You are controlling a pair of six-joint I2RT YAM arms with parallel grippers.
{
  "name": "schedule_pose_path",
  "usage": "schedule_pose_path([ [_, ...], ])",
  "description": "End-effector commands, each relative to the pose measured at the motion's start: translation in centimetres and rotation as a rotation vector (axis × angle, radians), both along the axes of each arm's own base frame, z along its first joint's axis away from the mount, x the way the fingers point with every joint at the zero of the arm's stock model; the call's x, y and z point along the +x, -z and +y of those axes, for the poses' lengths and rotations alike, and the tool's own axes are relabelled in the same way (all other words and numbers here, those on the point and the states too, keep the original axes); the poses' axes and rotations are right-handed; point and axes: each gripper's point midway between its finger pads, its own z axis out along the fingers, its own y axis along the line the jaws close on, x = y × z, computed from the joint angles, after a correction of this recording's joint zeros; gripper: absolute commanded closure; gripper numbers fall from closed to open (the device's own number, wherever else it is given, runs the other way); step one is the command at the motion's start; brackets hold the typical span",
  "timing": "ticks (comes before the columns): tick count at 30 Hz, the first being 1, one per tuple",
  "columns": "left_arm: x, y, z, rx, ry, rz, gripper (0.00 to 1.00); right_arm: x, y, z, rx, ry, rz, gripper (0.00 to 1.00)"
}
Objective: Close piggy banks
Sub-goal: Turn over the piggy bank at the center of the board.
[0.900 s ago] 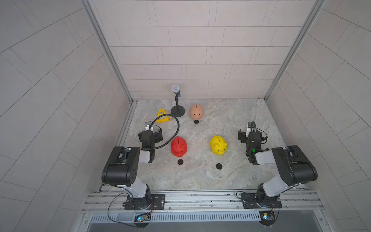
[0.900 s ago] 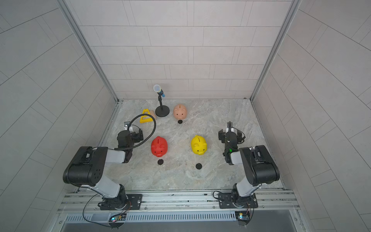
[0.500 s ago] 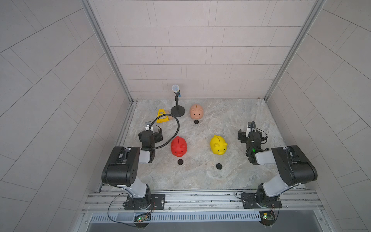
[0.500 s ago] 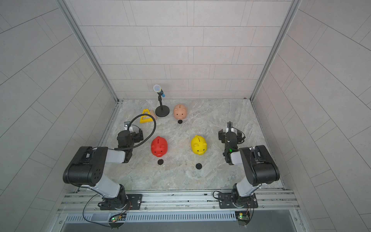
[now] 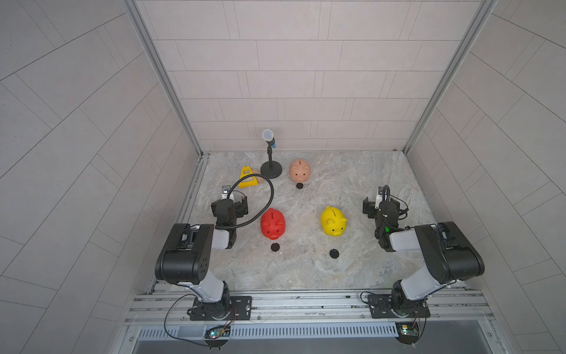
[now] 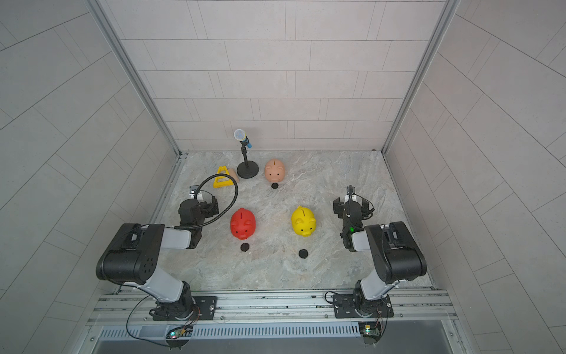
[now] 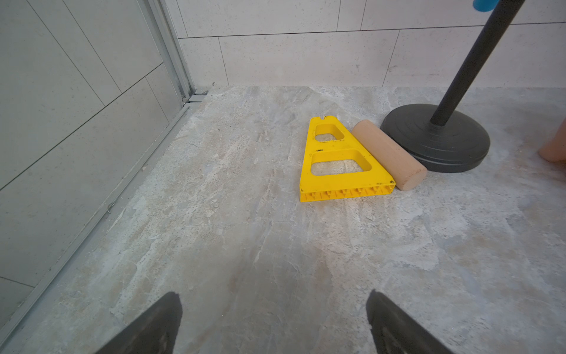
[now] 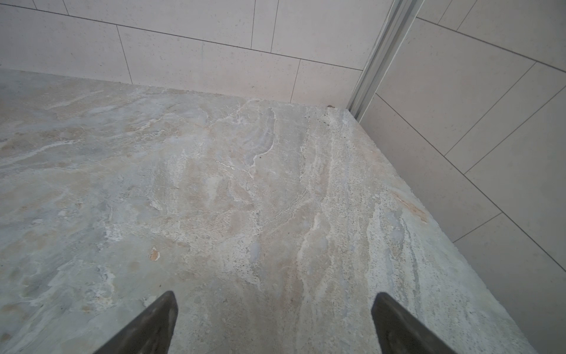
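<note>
We judged that none of the task was done. Each pig stood upright with a black plug [image 5: 275, 247] lying loose on the table [image 5: 306, 275] before its snout. From that we took every belly hole to be unplugged, though the holes themselves were hidden underneath.

The peach-pink piggy bank [image 5: 300, 170] stood just beside the base of the microphone stand [image 5: 271, 168], on the right arm's side of it. The red piggy bank [image 5: 272, 223] sat well apart from the stand, toward the arms' bases. The yellow piggy bank [image 5: 333, 221] sat about as far out, further to the right arm's side.

The left gripper [image 7: 272, 306] hung spread wide and empty over bare table. It faced the yellow triangular frame [image 7: 337, 162] that lay near the stand's base. The right gripper [image 8: 275, 306] was also wide and empty, well apart from the stand and every pig.

Against the earlier frames we found nothing changed: the arms, pigs and plugs all sat where they had been.
</note>
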Motion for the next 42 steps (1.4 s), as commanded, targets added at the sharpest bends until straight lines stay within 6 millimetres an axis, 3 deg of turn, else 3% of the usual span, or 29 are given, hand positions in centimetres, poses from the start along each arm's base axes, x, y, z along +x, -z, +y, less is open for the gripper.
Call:
schedule_pose_path([
  [1,0.0,-0.7,0.0,-0.005,-0.003,-0.027,0.0,0.0,-0.1,0.0,0.002,0.008,-0.005,0.0],
  [19,0.0,-0.7,0.0,-0.002,-0.005,-0.029,0.0,0.1,0.0,0.0,0.007,0.006,-0.003,0.0],
  [23,-1.8,-3.2,1.3,0.018,-0.105,-0.122,0.0,0.0,-0.5,-0.3,0.003,0.023,-0.013,0.0],
  [26,-2.6,-5.4,0.5,0.045,-0.079,-0.144,0.0,-0.7,-3.3,-1.0,-0.001,0.069,0.001,0.0],
  [29,-3.7,-8.5,-0.7,0.051,-0.078,-0.224,0.0,-1.6,-8.5,-1.8,0.104,0.143,-0.122,0.0],
  [31,-4.5,-11.5,-1.0,-0.056,-0.103,-0.339,0.0,-2.4,-11.1,-1.5,0.202,0.14,-0.208,0.0],
  [33,-5.8,-12.9,-1.2,-0.202,-0.107,-0.411,0.0,-3.8,-12.4,-2.5,0.354,0.211,-0.235,0.0],
  [37,-6.5,-16.3,-3.2,-0.463,-0.018,-0.474,0.0,-4.1,-14.8,0.3,0.496,0.012,-0.235,0.0],
  [40,-6.5,-17.4,-5.4,-0.589,0.1,-0.491,0.0,-4.8,-16.4,2.8,0.589,-0.122,-0.253,0.02],
  [42,-7.0,-16.9,-4.8,-0.673,0.05,-0.48,0.0,-5.4,-16.9,3.7,0.641,-0.163,-0.241,0.04],
])
